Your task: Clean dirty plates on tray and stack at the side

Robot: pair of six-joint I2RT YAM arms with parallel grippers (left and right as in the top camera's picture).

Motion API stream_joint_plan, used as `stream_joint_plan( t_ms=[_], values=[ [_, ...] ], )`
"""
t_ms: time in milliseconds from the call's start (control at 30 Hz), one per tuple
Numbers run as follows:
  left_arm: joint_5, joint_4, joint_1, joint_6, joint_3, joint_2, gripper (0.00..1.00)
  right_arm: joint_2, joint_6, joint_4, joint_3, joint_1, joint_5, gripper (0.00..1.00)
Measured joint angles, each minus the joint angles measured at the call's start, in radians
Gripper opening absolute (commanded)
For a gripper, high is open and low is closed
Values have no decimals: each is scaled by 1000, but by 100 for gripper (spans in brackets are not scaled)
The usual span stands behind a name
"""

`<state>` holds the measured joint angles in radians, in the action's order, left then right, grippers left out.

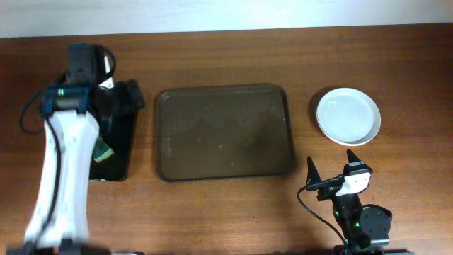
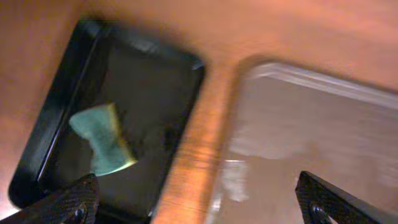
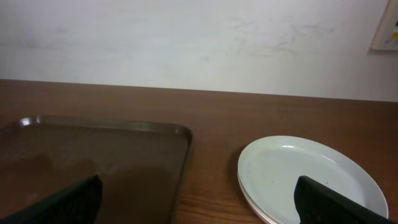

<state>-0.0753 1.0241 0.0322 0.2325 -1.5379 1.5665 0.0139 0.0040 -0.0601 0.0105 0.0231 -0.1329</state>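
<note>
The large dark brown tray (image 1: 223, 131) lies in the middle of the table with no plates on it. The white plates (image 1: 348, 115) sit stacked on the table to its right. In the right wrist view the stack (image 3: 292, 171) shows thin layered rims, and the tray (image 3: 93, 155) is at the left. My right gripper (image 1: 331, 164) is open and empty, near the front edge, just in front of the stack; it also shows in its own wrist view (image 3: 199, 208). My left gripper (image 1: 126, 98) is open and empty above the far left, over the gap between the two trays (image 2: 199, 205).
A smaller glossy black tray (image 1: 120, 159) lies at the far left with a green sponge (image 1: 105, 151) in it. The left wrist view shows the black tray (image 2: 143, 74), the sponge (image 2: 102, 140) and the brown tray's corner (image 2: 311, 137). A wall stands behind the table.
</note>
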Motion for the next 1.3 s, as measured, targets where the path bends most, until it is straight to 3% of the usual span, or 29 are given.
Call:
stream_joint_plan(
  t_ms=[167,267,367,467,733,933,1100,1300],
  values=[
    [-39,-17,-64,0,16,-257,99,0,0,0,0,0,0,98],
    [-74,-160,-64,-32,141,-401,99,0,-1,0,0,0,0,98],
    [-91,-520,-64,-108,490,-665,99,2,0,0,0,0,0,98],
    [-90,-704,-54,-187,785,-914,99,1,0,0,0,0,0,98],
    [-70,-911,-28,-313,1249,-1376,99,0,-1,0,0,0,0,98],
    [2,-966,11,-410,1438,-1549,99,0,0,0,0,0,-1,98],
    [95,-964,40,-477,1520,-1552,99,0,-1,0,0,0,-1,98],
    [87,-942,40,-480,1521,-1552,99,0,0,0,0,0,-1,98]
  ],
)
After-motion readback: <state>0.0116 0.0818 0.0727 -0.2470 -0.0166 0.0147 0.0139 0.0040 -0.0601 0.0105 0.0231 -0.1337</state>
